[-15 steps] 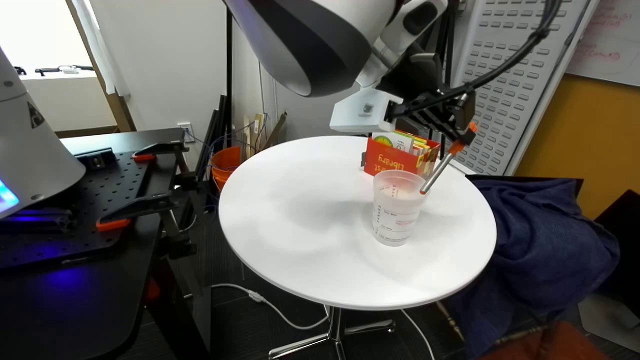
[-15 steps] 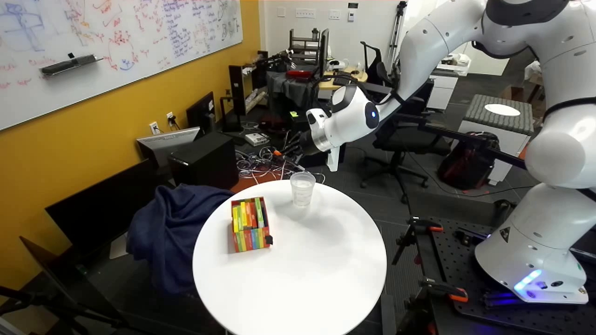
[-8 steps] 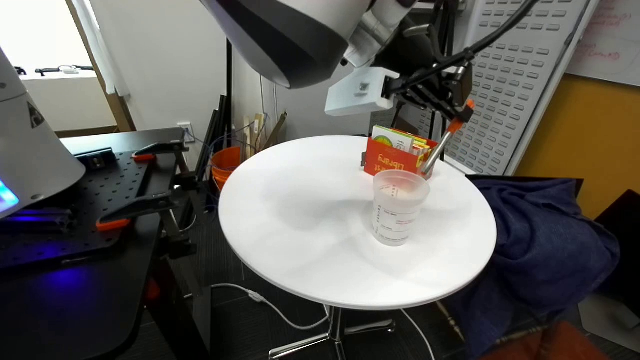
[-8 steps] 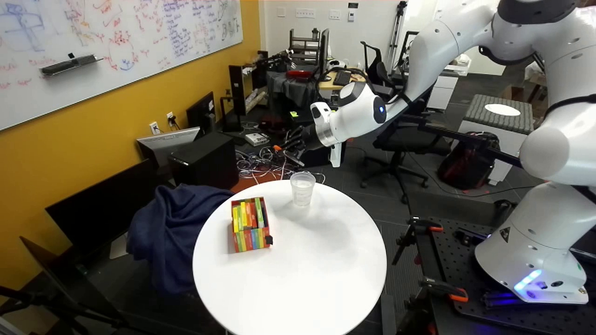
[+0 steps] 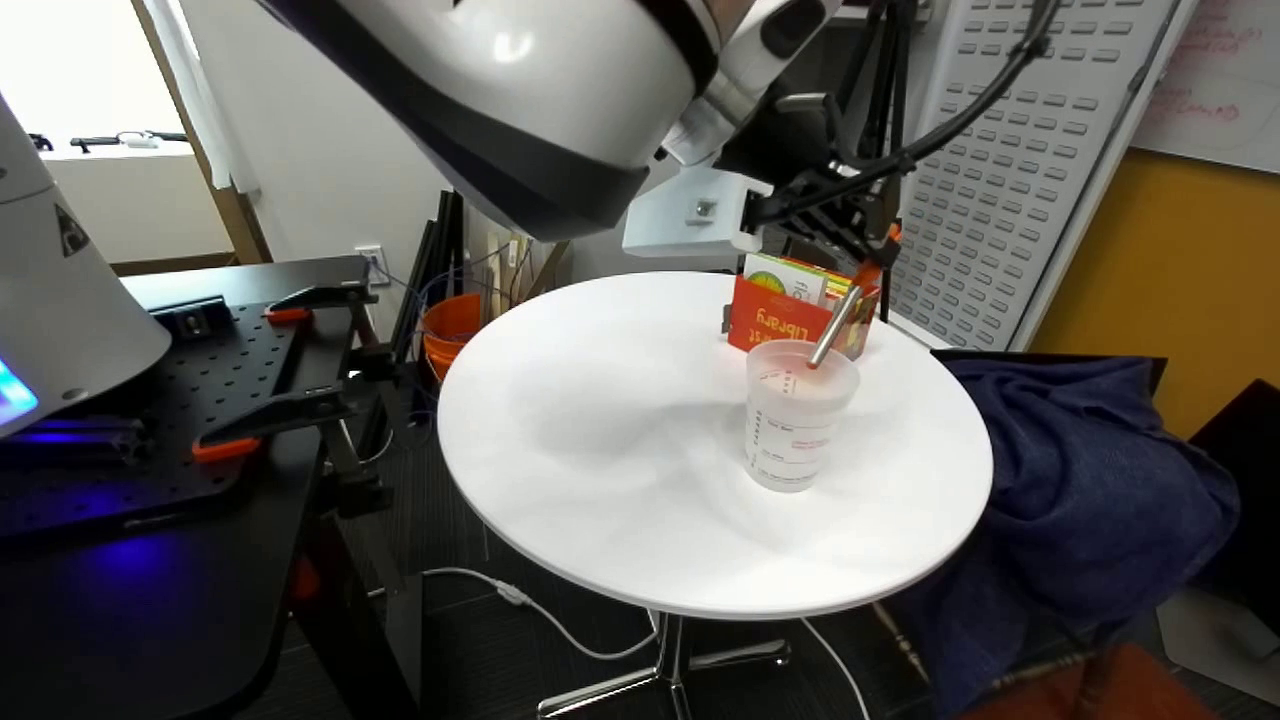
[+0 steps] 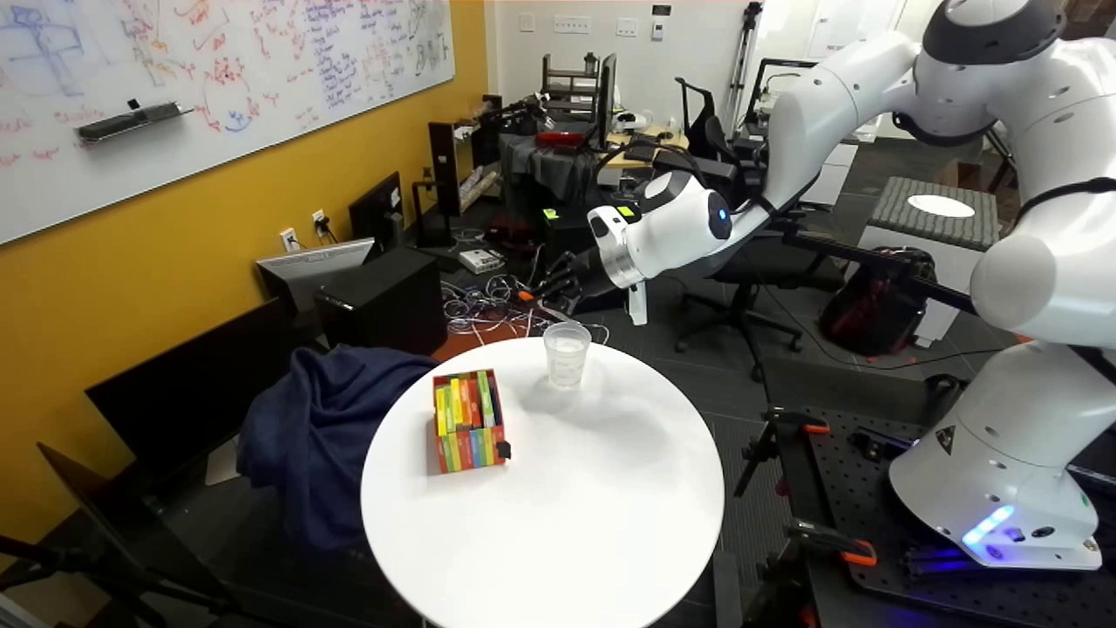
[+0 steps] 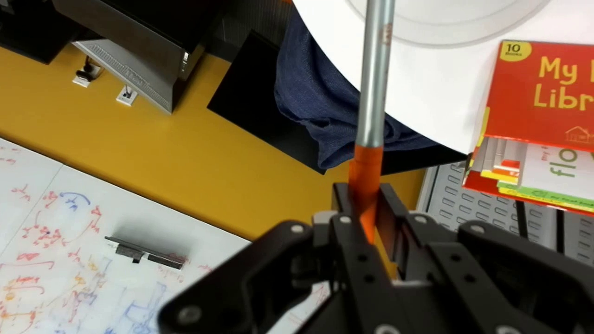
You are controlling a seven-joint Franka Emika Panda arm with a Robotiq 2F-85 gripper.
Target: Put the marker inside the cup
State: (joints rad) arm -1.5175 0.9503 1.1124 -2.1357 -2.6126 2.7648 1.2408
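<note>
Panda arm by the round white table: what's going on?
The Panda arm has its black gripper shut on a slim silver-and-orange marker, held tilted by the orange end. The translucent plastic cup stands upright on the round white table, near a red box of books. In an exterior view the marker's free end overlaps the cup's mouth; I can't tell whether it's below the rim. Not released yet.

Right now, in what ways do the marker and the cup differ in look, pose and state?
The marker is slim, orange and silver; the cup is wide, colourless and translucent. The marker slants, while the cup stands upright. The marker is held by the gripper; the cup rests on the white table. Both carry small printing.
</note>
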